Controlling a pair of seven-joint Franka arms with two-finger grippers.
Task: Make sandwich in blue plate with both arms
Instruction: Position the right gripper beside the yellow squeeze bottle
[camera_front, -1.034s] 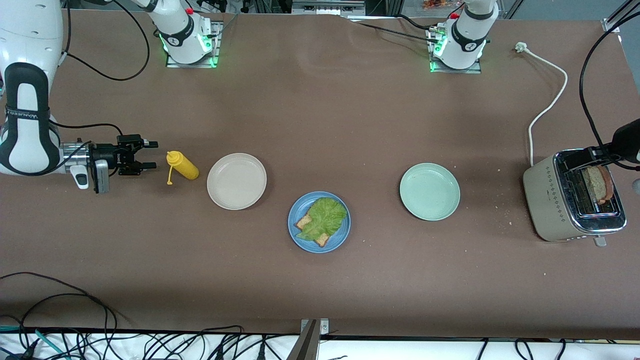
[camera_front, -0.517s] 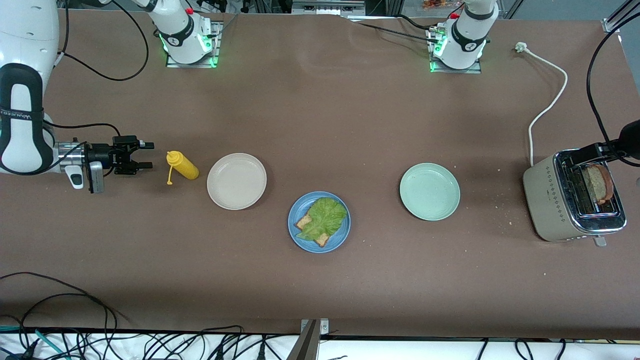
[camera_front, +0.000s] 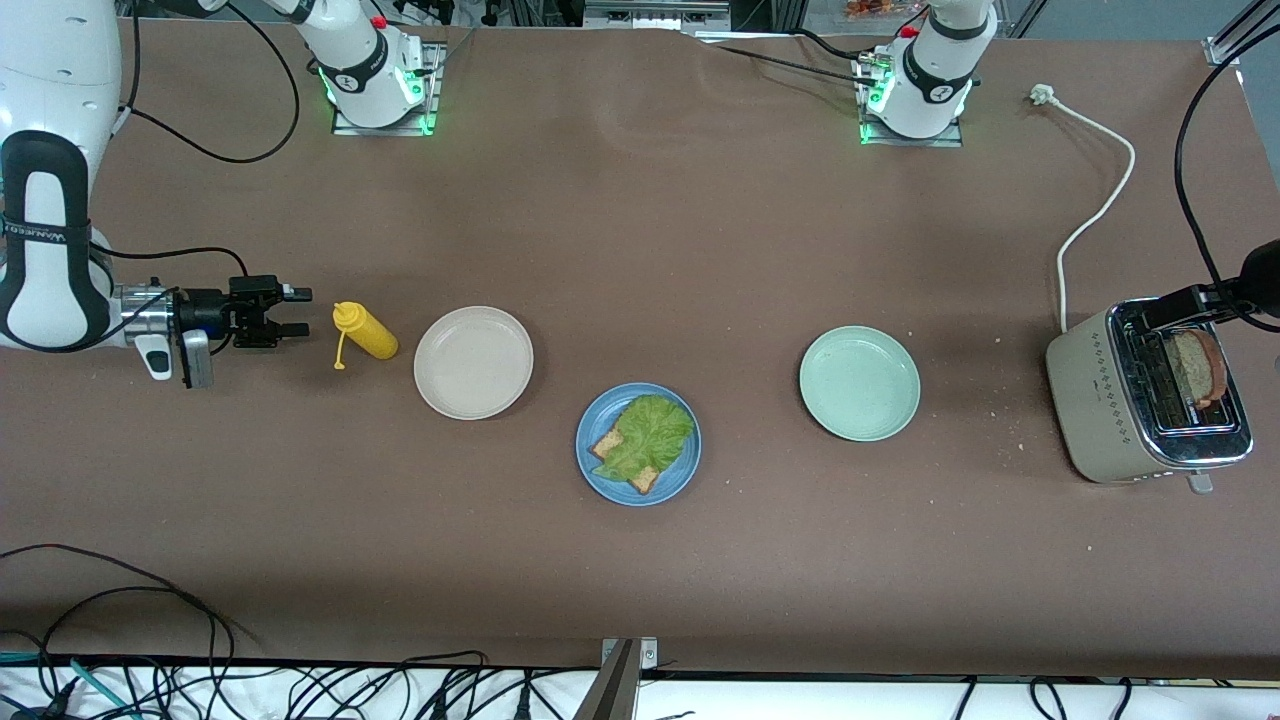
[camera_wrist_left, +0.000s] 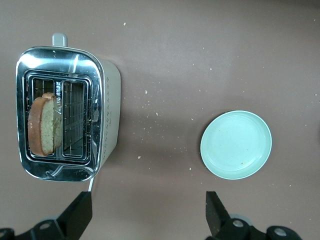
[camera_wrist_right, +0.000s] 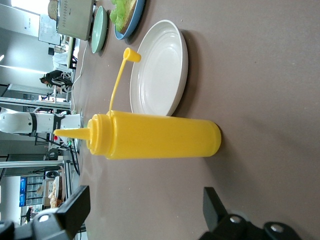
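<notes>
The sandwich (camera_front: 640, 446) is only half made: on the blue plate (camera_front: 683, 474), low in the middle of the tabletop (camera_front: 640, 250), one bread slice lies under a lettuce leaf (camera_front: 650, 432), and the second slice (camera_front: 1196, 367) stands in the toaster (camera_front: 1145, 405) at about 3 o'clock from the plate. The left tool (camera_wrist_left: 147, 217) hangs over the toaster with jaws wide and empty. At about 9 o'clock, the right tool (camera_front: 290, 311) is wide too, holding nothing, just beside the upright yellow sauce bottle (camera_front: 366, 331), so sauce and top slice are, I think, not yet added.
</notes>
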